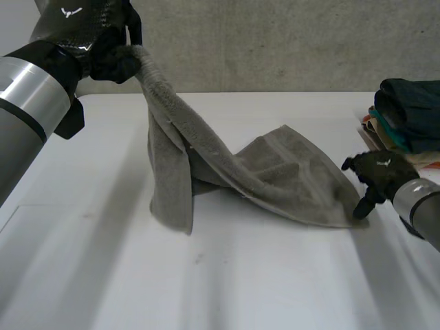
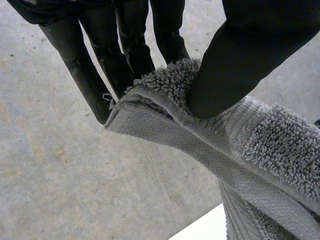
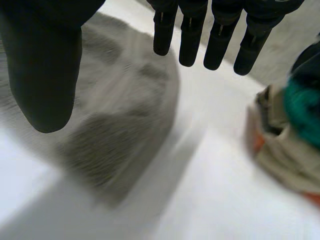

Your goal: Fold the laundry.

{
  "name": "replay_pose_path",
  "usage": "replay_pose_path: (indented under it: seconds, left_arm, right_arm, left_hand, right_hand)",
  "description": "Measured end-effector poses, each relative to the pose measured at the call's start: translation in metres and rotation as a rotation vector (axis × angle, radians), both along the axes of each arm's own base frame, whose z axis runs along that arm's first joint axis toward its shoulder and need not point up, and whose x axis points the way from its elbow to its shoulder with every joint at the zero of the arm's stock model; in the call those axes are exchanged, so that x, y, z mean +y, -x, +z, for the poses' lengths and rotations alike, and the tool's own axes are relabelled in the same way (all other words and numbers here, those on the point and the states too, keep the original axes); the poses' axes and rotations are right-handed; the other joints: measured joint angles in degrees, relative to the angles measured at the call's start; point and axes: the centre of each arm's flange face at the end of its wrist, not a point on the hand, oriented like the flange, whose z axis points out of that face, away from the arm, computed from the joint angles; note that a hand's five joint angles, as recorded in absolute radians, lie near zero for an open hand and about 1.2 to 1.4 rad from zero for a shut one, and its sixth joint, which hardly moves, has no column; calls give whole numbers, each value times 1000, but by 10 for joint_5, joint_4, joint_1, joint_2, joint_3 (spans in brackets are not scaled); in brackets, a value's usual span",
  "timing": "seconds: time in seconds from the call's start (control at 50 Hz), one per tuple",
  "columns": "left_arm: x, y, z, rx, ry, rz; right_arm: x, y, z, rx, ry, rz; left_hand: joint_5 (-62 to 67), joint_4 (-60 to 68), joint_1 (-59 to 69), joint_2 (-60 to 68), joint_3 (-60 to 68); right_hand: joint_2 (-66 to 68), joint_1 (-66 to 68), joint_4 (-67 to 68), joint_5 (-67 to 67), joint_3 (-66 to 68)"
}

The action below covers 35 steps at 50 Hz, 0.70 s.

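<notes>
Left hand (image 1: pixel 103 48) is high above the tabletop (image 1: pixel 240 275), thumb and fingers pinched on a corner of the grey towel (image 1: pixel 275 172). It is held up, I judge, so the cloth hangs and shows its edges. The towel drapes from that grip down to the tabletop, its lower part rumpled and spread toward the right. Right hand (image 1: pixel 377 175) is low at the towel's right edge, fingers straight and apart from the thumb, nothing in them. It is probably placed to take a second corner. Stack of folded clothes (image 1: pixel 405 113) sits just beyond that hand.
</notes>
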Motion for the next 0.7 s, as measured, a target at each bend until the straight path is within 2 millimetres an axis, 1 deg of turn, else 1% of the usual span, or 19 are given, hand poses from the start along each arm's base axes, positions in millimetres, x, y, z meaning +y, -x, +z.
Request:
replay_pose_path:
  seconds: [0.12, 0.22, 0.34, 0.44, 0.48, 0.5, 0.52, 0.58, 0.6, 0.64, 0.7]
  left_arm:
    - [-5, 2, -5, -6, -15, 1]
    - [-8, 3, -10, -11, -26, 1]
    - [-10, 5, -13, -16, -35, 0]
    - [-11, 5, -15, -18, -40, 0]
    - [-12, 5, -15, -18, -40, 0]
    - [-12, 5, -15, -18, -40, 0]
    - [-12, 5, -15, -18, -41, 1]
    - [-12, 5, -15, -17, -40, 1]
    - [-11, 5, -15, -17, -39, 1]
    - [-11, 4, -14, -16, -38, 2]
    - [-11, 3, -12, -15, -34, 6]
  right_arm:
    - [14, -3, -15, -38, -71, 38]
    - [19, -6, -25, -49, -82, 66]
    - [11, -9, -36, -44, -35, 76]
    - [1, -10, -46, -23, -5, 85]
    - [-2, -11, -49, -15, -1, 88]
    - [-4, -11, -52, -6, 0, 93]
    - [-6, -12, -54, 0, 2, 96]
    - [-11, -12, -57, 15, 8, 103]
    - [-13, -13, -58, 20, 13, 105]
    - [-16, -13, -58, 26, 21, 106]
    - [-22, -11, -52, 34, 47, 100]
  left_hand:
    - [0, 0, 0, 0, 0]
    - [0, 0, 0, 0, 0]
    - [0, 0, 0, 0, 0]
    - [0, 0, 0, 0, 0]
    - [0, 0, 0, 0, 0]
    - [0, 0, 0, 0, 0]
    - [0, 0, 0, 0, 0]
    - [0, 0, 0, 0, 0]
    - [0, 0, 0, 0, 0]
    - [0, 0, 0, 0, 0]
    - [0, 0, 0, 0, 0]
  right_hand:
    - [0, 0, 0, 1, 0]
    - [0, 0, 1, 4, 1]
    - [1, 21, 30, 52, 20]
    - [63, 70, 80, 96, 69]
    - [63, 70, 80, 96, 69]
    - [114, 119, 128, 142, 120]
    - [125, 128, 138, 151, 130]
    - [381, 379, 379, 390, 371]
    - [420, 417, 426, 436, 416]
    - [453, 425, 465, 466, 454]
    - [454, 425, 475, 467, 461]
